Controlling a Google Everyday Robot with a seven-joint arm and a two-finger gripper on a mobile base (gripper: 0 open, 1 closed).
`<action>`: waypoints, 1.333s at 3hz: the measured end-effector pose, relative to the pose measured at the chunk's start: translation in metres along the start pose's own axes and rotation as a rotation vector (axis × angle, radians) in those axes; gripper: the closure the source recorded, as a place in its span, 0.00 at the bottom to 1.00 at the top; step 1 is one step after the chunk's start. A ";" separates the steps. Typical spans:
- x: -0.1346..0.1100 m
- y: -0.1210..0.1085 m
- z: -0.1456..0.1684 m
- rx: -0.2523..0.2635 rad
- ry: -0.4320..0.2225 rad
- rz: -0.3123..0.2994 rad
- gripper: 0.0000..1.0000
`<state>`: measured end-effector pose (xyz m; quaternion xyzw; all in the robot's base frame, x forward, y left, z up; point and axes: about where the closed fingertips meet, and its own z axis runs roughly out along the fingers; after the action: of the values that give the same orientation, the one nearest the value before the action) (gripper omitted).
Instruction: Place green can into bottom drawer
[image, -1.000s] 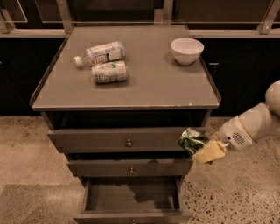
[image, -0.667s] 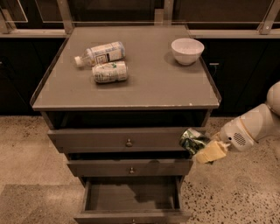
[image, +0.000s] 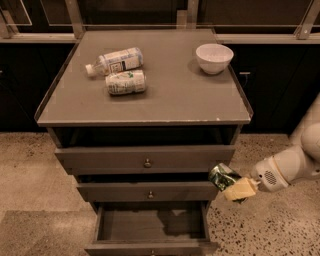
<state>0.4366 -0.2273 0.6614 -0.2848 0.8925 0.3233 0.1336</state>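
Note:
The green can (image: 221, 176) is a small shiny dented can held in my gripper (image: 231, 184) at the right front corner of the cabinet, level with the middle drawer. The gripper's yellowish fingers (image: 240, 189) are shut on the can, and my white arm reaches in from the right. The bottom drawer (image: 150, 226) is pulled open below and to the left of the can; its grey tray shows nothing inside. The can hangs above and beyond the drawer's right edge.
On the cabinet top (image: 165, 95) lie a white-capped bottle (image: 115, 61) and a white can with green marks (image: 126, 82); a white bowl (image: 214, 58) stands at the back right. The top drawer (image: 145, 159) and middle drawer (image: 148, 191) stick out slightly. Speckled floor surrounds the cabinet.

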 end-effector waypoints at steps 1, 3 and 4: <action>0.024 -0.031 0.038 -0.031 -0.003 0.085 1.00; 0.048 -0.057 0.075 -0.077 0.012 0.172 1.00; 0.057 -0.068 0.085 -0.092 -0.002 0.216 1.00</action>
<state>0.4356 -0.2383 0.5389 -0.1924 0.9021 0.3767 0.0858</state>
